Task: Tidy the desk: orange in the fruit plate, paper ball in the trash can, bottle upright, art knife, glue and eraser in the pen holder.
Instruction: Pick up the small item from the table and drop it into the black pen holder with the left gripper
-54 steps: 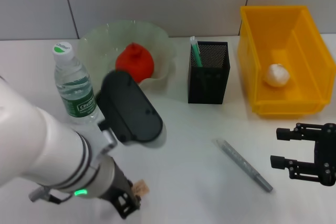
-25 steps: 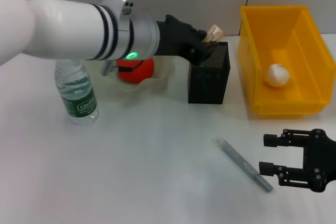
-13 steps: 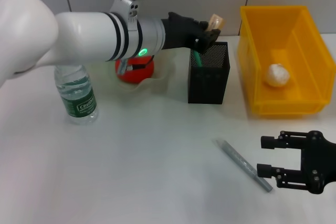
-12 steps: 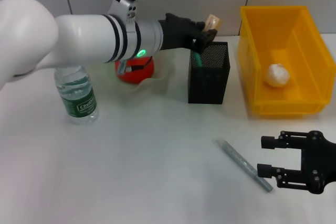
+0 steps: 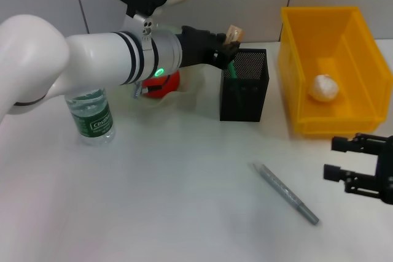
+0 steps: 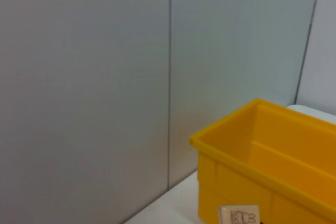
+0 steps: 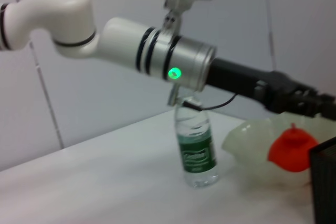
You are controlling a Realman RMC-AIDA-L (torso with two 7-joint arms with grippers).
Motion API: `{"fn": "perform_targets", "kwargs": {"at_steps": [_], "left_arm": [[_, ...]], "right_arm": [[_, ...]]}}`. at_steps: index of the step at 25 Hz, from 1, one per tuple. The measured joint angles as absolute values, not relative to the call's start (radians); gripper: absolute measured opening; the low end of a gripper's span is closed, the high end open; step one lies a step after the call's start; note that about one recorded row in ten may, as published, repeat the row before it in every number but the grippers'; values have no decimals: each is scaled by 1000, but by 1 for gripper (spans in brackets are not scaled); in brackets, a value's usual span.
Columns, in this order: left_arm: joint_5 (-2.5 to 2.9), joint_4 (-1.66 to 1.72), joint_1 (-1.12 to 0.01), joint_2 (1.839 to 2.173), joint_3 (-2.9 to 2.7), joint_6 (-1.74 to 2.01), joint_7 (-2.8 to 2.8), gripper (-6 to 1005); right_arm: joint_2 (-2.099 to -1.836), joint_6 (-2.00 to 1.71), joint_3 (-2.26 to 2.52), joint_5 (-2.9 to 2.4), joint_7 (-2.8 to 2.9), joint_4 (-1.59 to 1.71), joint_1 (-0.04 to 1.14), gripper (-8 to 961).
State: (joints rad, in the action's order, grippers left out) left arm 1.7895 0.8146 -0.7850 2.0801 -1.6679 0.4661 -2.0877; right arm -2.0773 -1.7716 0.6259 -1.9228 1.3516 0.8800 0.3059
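While my left tool [image 5: 226, 44] stays clamped on the eraser [image 5: 233, 32], that block hangs just above the pen holder's [image 5: 244, 85] far-left rim, so the drop lies slightly rightward; my right tool [image 5: 359, 167], fingers apart, waits beside the art knife [image 5: 284, 192].

Tan eraser [image 5: 233, 32] held above black mesh pen holder [image 5: 244, 85]. Orange [image 5: 164, 83] in green fruit plate [image 7: 252, 142]. Paper ball [image 5: 323, 88] inside yellow trash can [image 5: 328, 65]. Bottle [image 5: 90, 115] upright.

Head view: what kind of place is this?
Probably a desk in a robot lab: a white table by a grey wall, with a black pen holder, a yellow trash can and a water bottle.
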Motion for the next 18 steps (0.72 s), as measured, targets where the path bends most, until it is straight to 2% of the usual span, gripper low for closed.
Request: {"fn": "perform_targets", "kwargs": {"at_steps": [18], "left_arm": [[1734, 836, -781, 2080, -1772, 442, -2064, 322]], "right_arm": [[-2074, -1767, 593, -1929, 1346, 880, 284, 641]]}}
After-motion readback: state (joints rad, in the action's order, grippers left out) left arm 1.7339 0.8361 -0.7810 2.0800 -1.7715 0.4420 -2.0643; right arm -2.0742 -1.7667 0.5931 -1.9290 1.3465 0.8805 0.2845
